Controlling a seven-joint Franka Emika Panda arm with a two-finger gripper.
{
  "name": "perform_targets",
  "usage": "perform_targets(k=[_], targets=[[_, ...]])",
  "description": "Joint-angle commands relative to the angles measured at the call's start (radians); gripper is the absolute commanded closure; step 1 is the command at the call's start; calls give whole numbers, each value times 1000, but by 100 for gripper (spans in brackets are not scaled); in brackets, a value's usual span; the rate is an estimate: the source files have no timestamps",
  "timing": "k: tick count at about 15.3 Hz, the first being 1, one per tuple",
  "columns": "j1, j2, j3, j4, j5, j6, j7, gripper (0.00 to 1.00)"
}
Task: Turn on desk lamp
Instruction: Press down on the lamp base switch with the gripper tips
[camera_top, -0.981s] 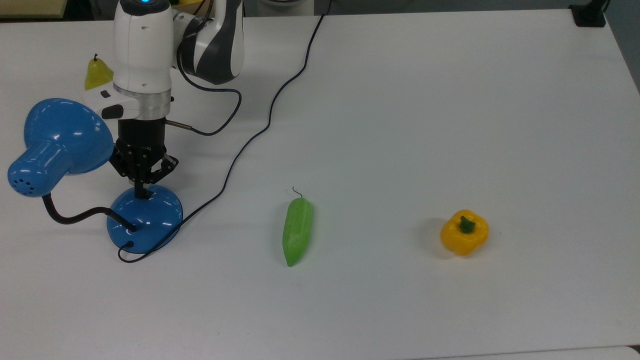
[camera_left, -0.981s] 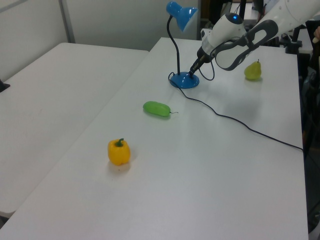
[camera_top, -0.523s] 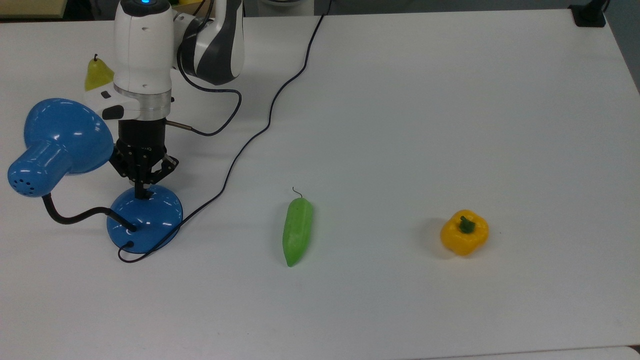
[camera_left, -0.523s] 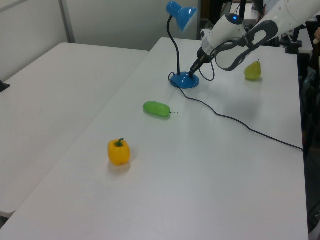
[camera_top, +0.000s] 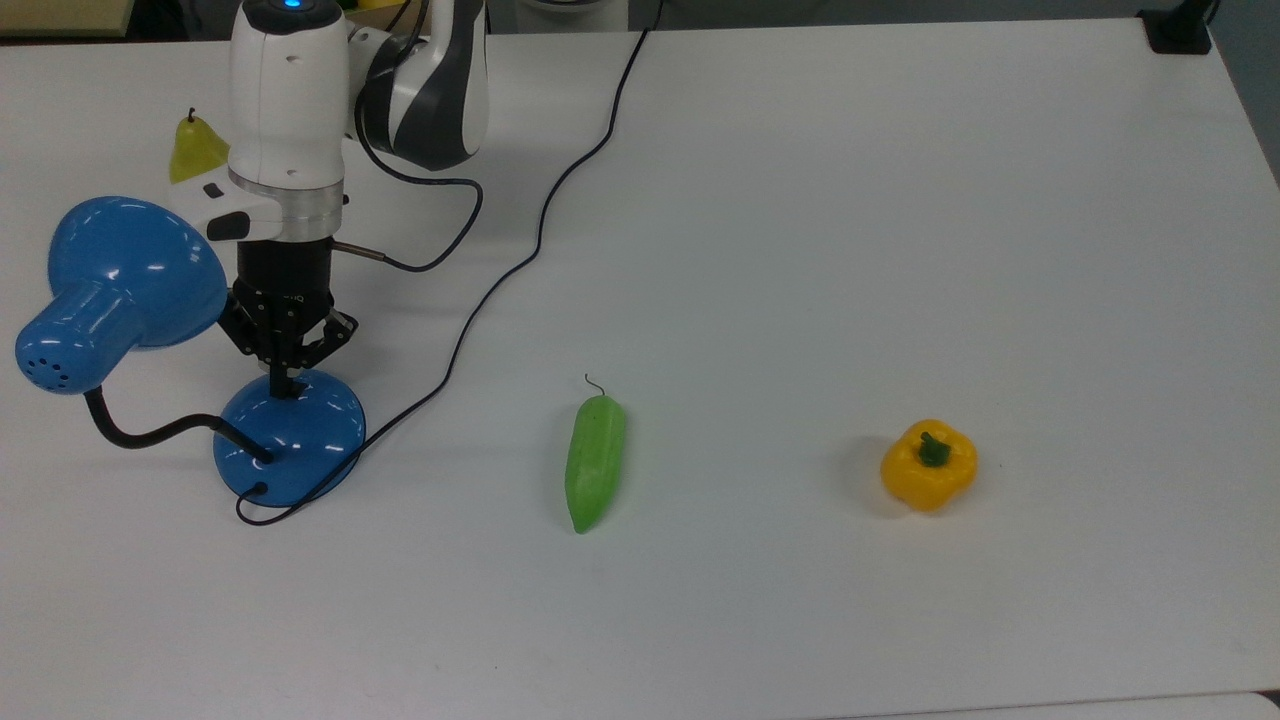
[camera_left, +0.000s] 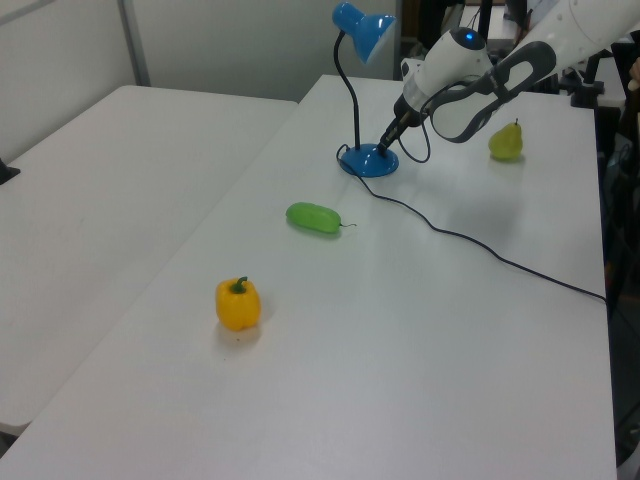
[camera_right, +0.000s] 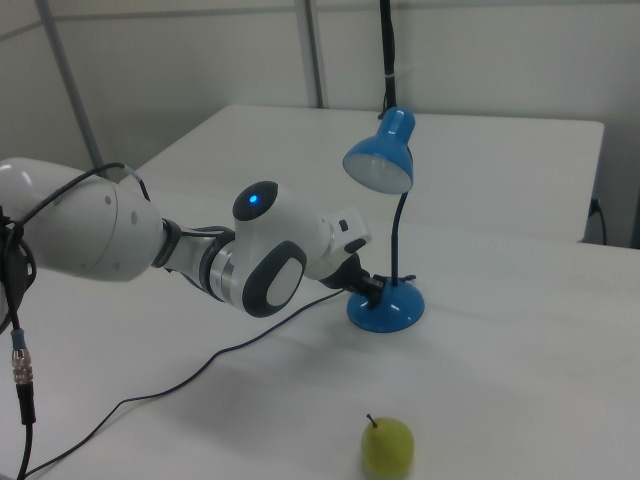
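item: desk-lamp switching, mid-task.

near, top view. table (camera_top: 800, 620): the front strip is bare white, the front edge runs along the bottom of the top view. cucumber (camera_top: 595, 462) and pepper (camera_top: 928, 465) lie well apart from each other, both to the top view's right of the lamp and off the arm's line.

lamp (camera_top: 290, 435): the blue base sits near the top view's left side of the table, the black neck bends out to the top view's left, and the shade (camera_top: 125, 270) hangs above the table beside the arm. the cord (camera_top: 500, 290) loops round the front of the base, then runs back across the table to the far edge.

gripper (camera_top: 284, 385): comes down onto the rear part of the base. the fingers are drawn together to one narrow tip, holding nothing, the tip touching or all but touching the dome. the right view puts the tip (camera_right: 372, 288) against the base on the right view's left side.

progress, by judgement: the approach is done and the tip is at or on the switch spot. no glow shows in the shade in the right view (camera_right: 380, 165), so the lamp reads as not yet lit. left: the press, or its completion.

far. pear (camera_top: 195, 148): behind the shade, apart from the lamp.

room: wide open table to the top view's right. tight to the top view's left, where shade and neck stand close beside the wrist. the cord lies just to the top view's right of the base. straight up looks the safest exit.
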Motion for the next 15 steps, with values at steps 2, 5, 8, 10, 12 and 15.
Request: perform_targets(k=[2, 5, 8, 10, 12, 15], targets=[[-4, 44, -8, -9, -26, 23, -14, 100], [-4, 51, -8, -9, -26, 23, -14, 100], [-7, 54, -8, -9, -26, 24, -14, 100], [-7, 44, -8, -9, -24, 23, -13, 100], [-6, -5, -8, -24, -24, 13, -10, 100], [0, -77, -8, -79, -23, -19, -5, 100]])
